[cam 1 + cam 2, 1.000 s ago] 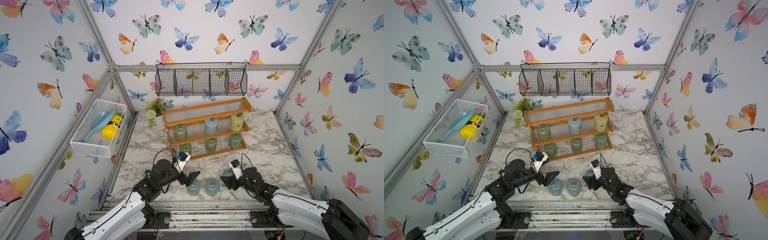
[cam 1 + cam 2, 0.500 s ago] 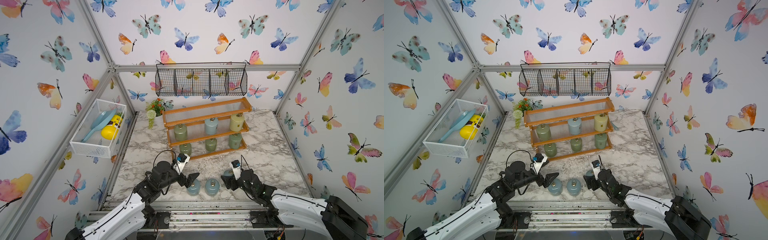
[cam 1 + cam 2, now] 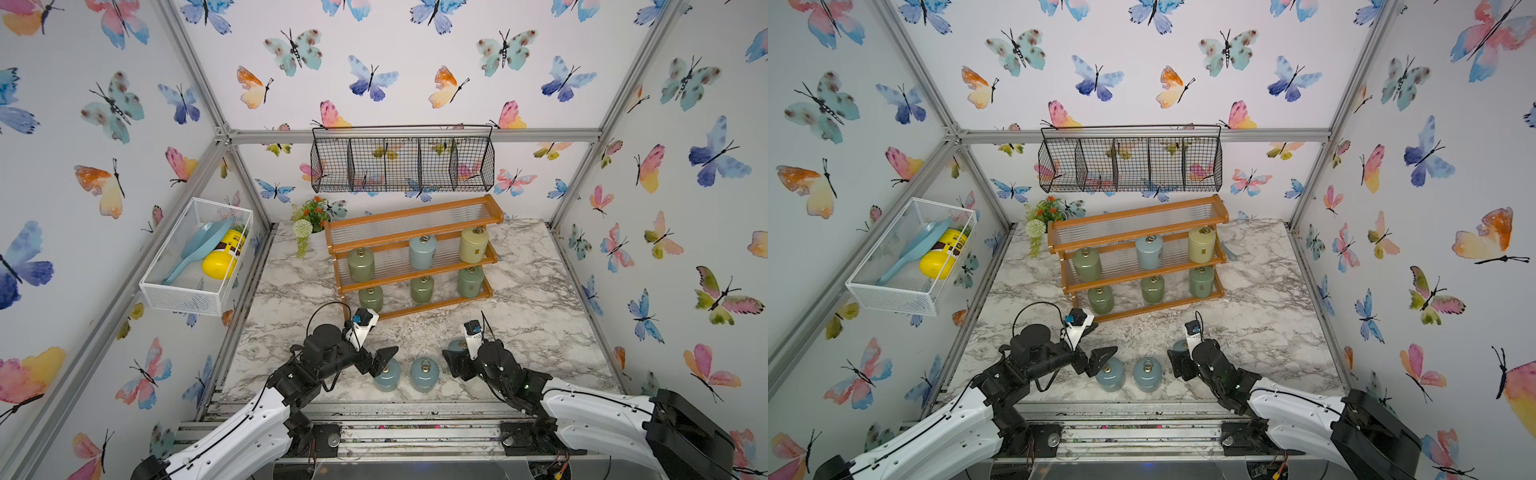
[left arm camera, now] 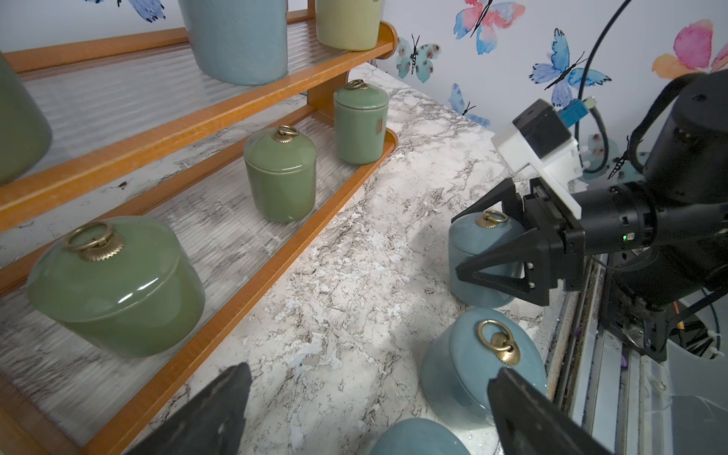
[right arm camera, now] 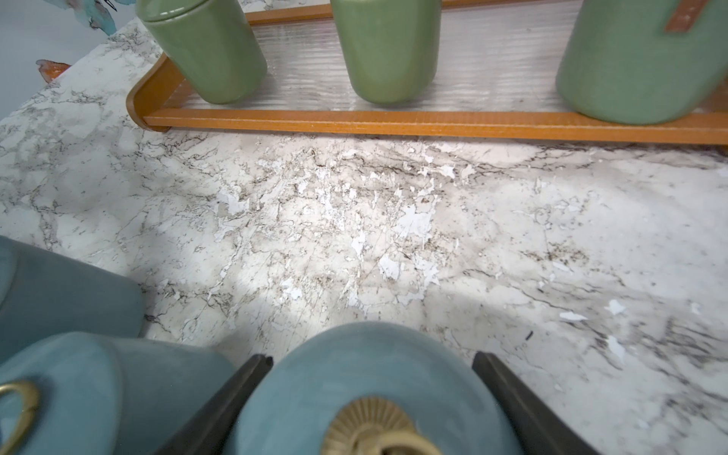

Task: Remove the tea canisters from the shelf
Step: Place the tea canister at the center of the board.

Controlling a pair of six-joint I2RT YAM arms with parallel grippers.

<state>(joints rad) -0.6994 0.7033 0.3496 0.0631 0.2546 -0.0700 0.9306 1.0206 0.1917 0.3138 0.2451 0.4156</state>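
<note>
The label on the yellow bottle (image 3: 222, 259) is unreadable; six tea canisters (image 3: 360, 264) (four green, one blue, one yellow) stand on the shelf (image 3: 415, 212) mid-frame, three blue ones on the table (image 3: 519, 291) below, right gripper (image 5: 370, 360) clamped on the rightmost blue canister (image 5: 315, 378), left gripper (image 4: 370, 372) gaping.

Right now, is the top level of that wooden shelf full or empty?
Empty. The shelf's top tier shows only its bare ribbed panel; six tea canisters stand on the two tiers below.
</note>
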